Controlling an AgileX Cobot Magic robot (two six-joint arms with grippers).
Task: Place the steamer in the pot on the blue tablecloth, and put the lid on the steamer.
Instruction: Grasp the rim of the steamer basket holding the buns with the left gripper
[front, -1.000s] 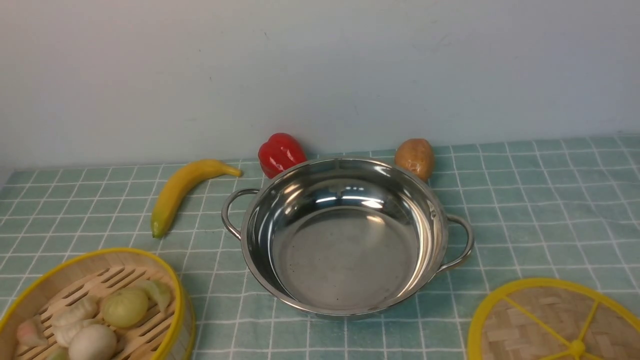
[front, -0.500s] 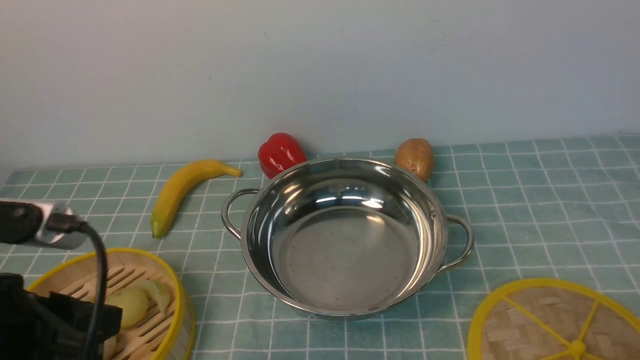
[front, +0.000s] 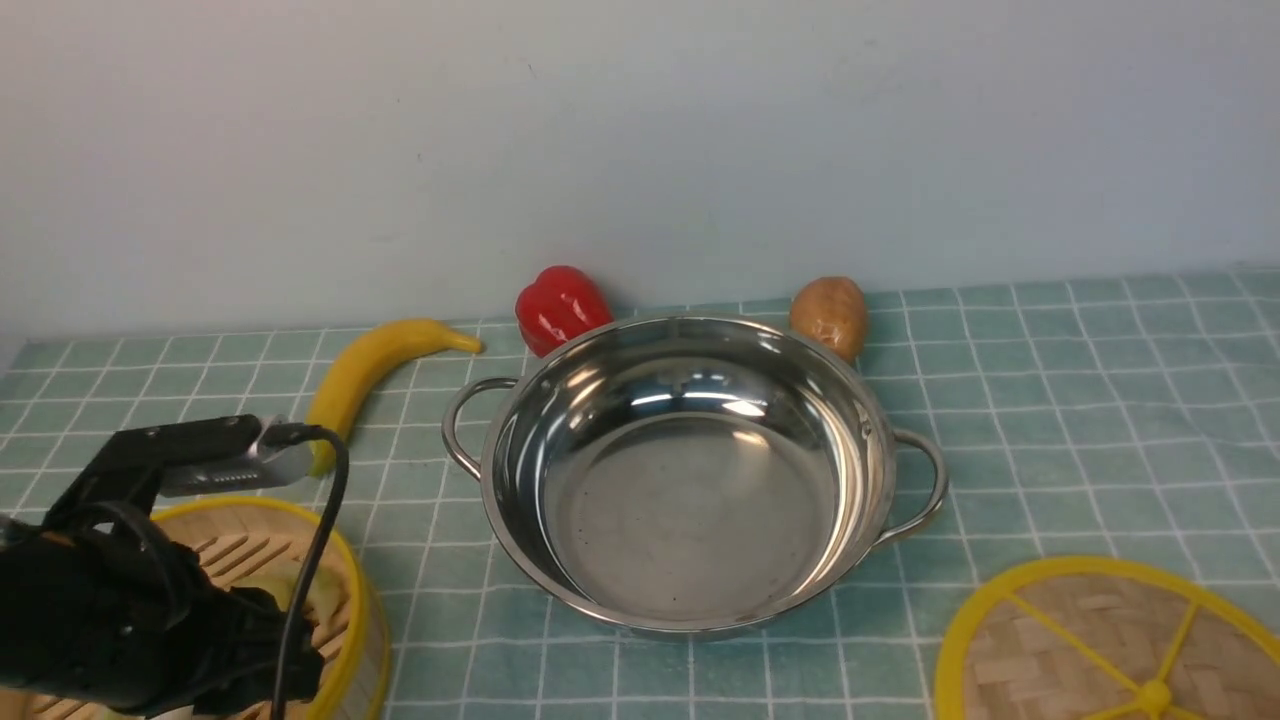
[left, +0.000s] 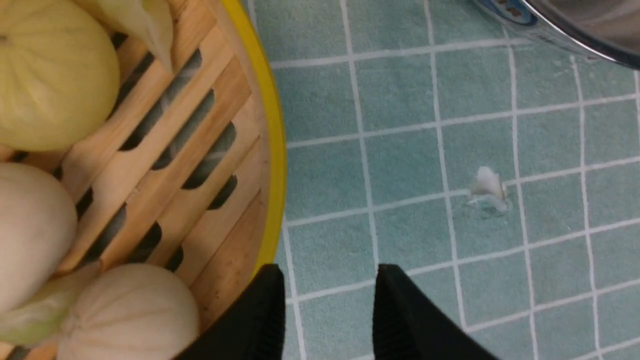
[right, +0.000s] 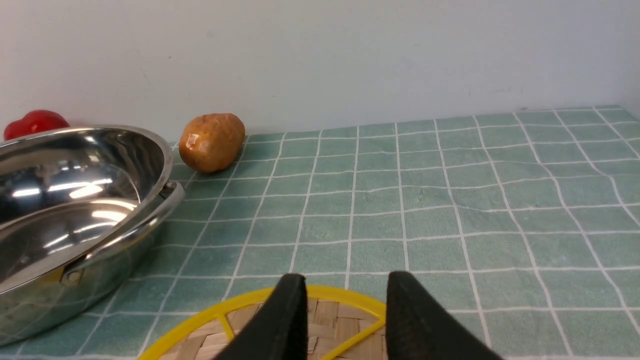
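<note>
Left pincer (left: 330, 274) and right pincer (right: 347, 277) both hang part open, holding nothing.
The pot (front: 690, 500) sits in the middle of the cloth (front: 1050, 400). The steamer (front: 345, 565) is left of the pot, nearer the robot, with the left pincer over its rim on the pot's side. The lid (front: 1080, 640) lies right of the pot, also nearer, under the right pincer.

Seen from close above, the left gripper (left: 330, 310) holds its two black fingers (left: 400, 320) apart with nothing between them, one at the yellow rim of the steamer (left: 200, 125), which holds pale toy dumplings (left: 50, 75), the other over the blue tablecloth (left: 400, 125), where a small white scrap (left: 487, 189) lies short of the pot (left: 590, 35).
</note>
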